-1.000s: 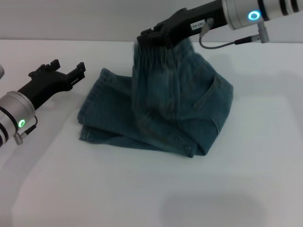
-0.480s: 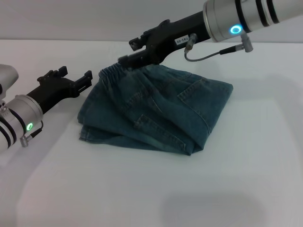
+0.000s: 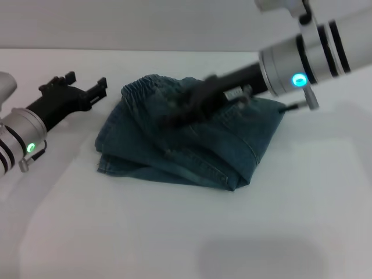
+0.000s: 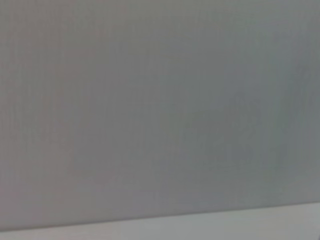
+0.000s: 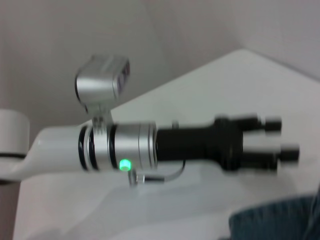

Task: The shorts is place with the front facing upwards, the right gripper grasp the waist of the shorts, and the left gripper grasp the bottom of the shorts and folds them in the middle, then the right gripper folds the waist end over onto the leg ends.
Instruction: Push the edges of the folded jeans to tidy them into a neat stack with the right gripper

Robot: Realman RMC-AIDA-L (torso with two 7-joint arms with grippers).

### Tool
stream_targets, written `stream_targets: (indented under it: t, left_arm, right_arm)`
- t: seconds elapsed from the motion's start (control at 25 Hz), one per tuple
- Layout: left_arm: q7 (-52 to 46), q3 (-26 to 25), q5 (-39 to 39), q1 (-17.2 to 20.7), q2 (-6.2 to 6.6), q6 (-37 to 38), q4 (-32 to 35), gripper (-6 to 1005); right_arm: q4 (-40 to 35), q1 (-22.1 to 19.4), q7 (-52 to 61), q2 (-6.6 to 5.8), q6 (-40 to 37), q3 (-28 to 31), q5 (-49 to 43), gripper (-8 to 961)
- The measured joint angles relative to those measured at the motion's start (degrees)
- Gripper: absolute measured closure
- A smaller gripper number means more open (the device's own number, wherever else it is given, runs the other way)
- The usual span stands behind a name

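Although blurred in the head view, black fingered clamp on pale silver-banded arm, the right gripper (image 3: 174, 116): low over the middle of the folded garment, fingertips lost against the denim; apart or together cannot be told, nor whether any cloth is pinched.

Long blue denim shorts (image 3: 186, 142): lying on the white table (image 3: 174, 232) directly beneath the right gripper, doubled lengthwise and then across. Ruched elastic waistband, the waist of the shorts (image 3: 145, 86): laid flat just beyond the right gripper's tip, toward the left gripper. Judged set down there so that it covers the leg ends; second fold looks made or all but made. Straight stitched hems, the leg ends (image 3: 116, 168): partly showing as a layered edge under the top flap, on the near side; rest buried beneath the fold.

Black two-fingered clamp on white arm with green light, the left gripper (image 3: 87, 90): fingers apart, holding nothing, just beside the waistband edge without touching; judged standing clear of the fold. Confirmed from the right wrist view (image 5: 280, 140), prongs spread, denim corner near.

Left wrist view: plain grey, nothing legible.
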Motion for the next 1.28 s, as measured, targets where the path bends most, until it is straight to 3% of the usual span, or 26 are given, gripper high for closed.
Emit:
stream_targets:
  t: [0.4, 0.72, 1.28]
  left_arm:
    - [0.9, -3.8, 0.0, -1.8, 0.06, 0.8, 0.1, 199]
    - [1.4, -3.8, 0.0, -2.7, -0.17, 0.9, -0.1, 199]
    - [1.4, -3.8, -1.6, -2.6, -0.38, 1.4, -0.7, 199]
  right_arm:
    - [1.0, -8.6, 2.7, -0.25, -0.9, 0.0, -0.5, 293]
    - [4.3, -9.3, 3.2, -0.45, -2.2, -0.1, -2.2, 293]
    - [2.6, -13.3, 5.3, -4.03, 1.1, 0.7, -4.5, 294]
